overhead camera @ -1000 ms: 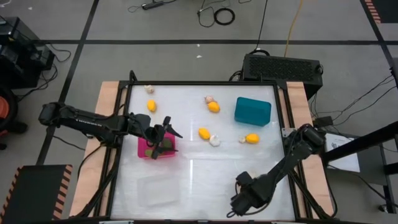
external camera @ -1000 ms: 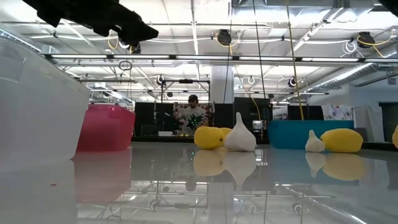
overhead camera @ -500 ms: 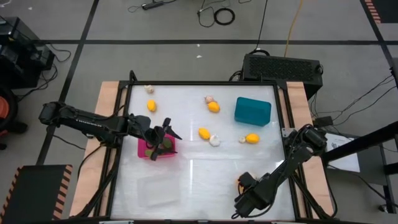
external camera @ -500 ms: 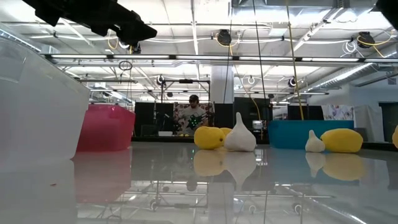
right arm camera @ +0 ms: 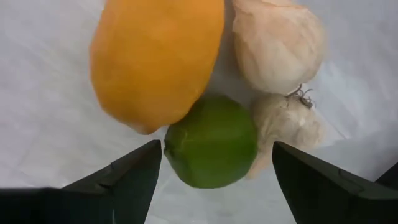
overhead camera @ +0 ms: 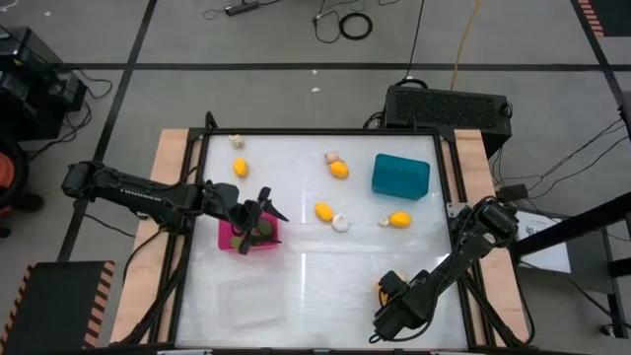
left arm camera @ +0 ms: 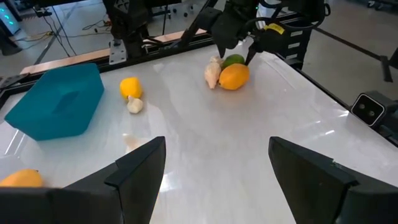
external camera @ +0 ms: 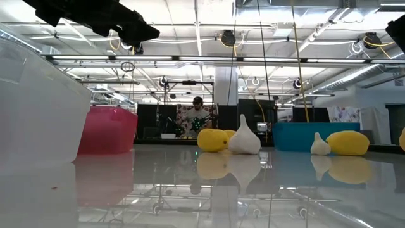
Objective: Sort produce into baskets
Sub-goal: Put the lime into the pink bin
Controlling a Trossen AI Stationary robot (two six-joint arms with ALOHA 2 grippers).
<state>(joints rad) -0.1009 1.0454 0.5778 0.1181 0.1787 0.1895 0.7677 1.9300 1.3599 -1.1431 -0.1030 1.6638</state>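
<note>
**A:** Right wrist view: the right gripper (right arm camera: 211, 180) hangs directly over a tight cluster near the desk's (overhead camera: 325, 266) front right edge, with its fingers (right arm camera: 118, 180) spread and holding nothing. The cluster is an orange fruit (right arm camera: 155, 59), a green fruit (right arm camera: 211, 140) and two garlic bulbs (right arm camera: 277, 40), all touching. The step in hand is judged to be the approach to a pick, most likely of the green fruit centred between the fingers.

**B:** And the next move?

**A:** A descent and a closing on that one piece without catching its neighbours, then a carry to a basket.

**B:** The other arm?

**A:** The left gripper (overhead camera: 258, 219) hovers over the pink basket (overhead camera: 235, 237), fingers released and empty. The teal basket (overhead camera: 399, 176) stands far right.

**B:** What stays unclear?

**A:** From above, the right arm covers most of the cluster. The clear basket (overhead camera: 246, 301) is a faint outline, and the pink basket's contents are partly hidden.
</note>
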